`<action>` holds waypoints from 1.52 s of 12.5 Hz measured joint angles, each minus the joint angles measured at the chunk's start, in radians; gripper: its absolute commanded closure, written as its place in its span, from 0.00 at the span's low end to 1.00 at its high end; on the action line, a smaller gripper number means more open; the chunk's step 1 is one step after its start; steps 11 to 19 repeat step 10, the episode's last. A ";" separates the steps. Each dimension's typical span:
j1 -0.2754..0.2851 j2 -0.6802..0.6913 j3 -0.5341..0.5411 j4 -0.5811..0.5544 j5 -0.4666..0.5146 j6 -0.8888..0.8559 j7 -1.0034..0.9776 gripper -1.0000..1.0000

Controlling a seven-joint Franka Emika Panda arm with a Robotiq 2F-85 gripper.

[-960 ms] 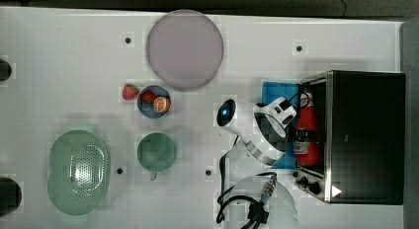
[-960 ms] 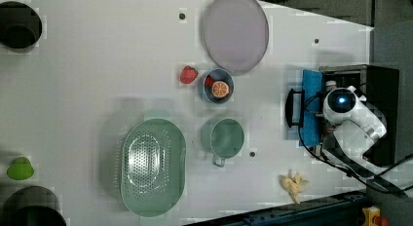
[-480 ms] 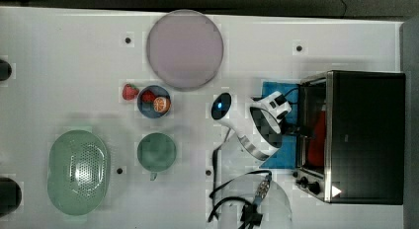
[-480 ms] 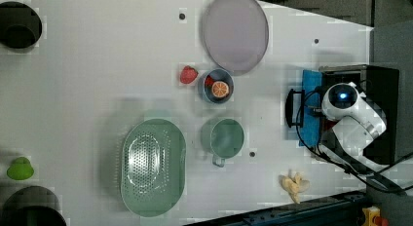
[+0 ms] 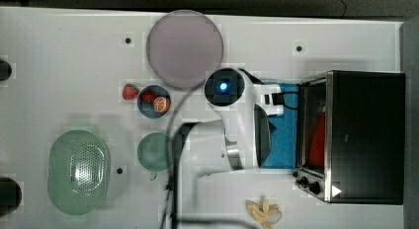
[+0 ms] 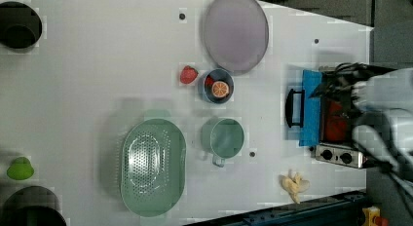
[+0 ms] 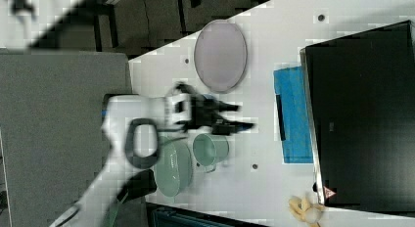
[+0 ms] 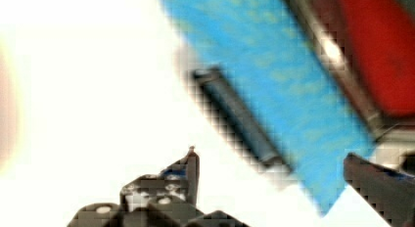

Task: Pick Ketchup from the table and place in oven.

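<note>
wrist view shows the gripper (image 8: 274, 180) spread wide and empty, ketchup (image 8: 379, 46) lying inside the oven (image 5: 365, 135).

The ketchup (image 5: 316, 140) is a red bottle lying inside the oven (image 5: 365, 135), seen through the open front as a red shape just behind the steel frame. In the left view the ketchup (image 6: 335, 121) shows as a red patch in the oven mouth; cap and label cannot be made out.

The oven is a black box with a steel front frame and dark knobs at one front corner. It stands at the top view's right on the table (image 5: 64, 56). Its door lies folded down flat, its inner face blue, with a dark handle along the outer edge.

The table is a flat white top with small dark holes.
</note>
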 measured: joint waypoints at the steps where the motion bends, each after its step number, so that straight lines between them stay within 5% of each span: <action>1: 0.002 -0.054 0.025 0.021 0.109 -0.015 -0.004 0.00; 5: 0.027 -0.195 0.050 0.186 0.361 -0.242 -0.005 0.00; 10: 0.012 -0.304 0.050 0.302 0.334 -0.539 -0.005 0.00; 19: 0.012 -0.304 0.050 0.302 0.334 -0.539 -0.005 0.00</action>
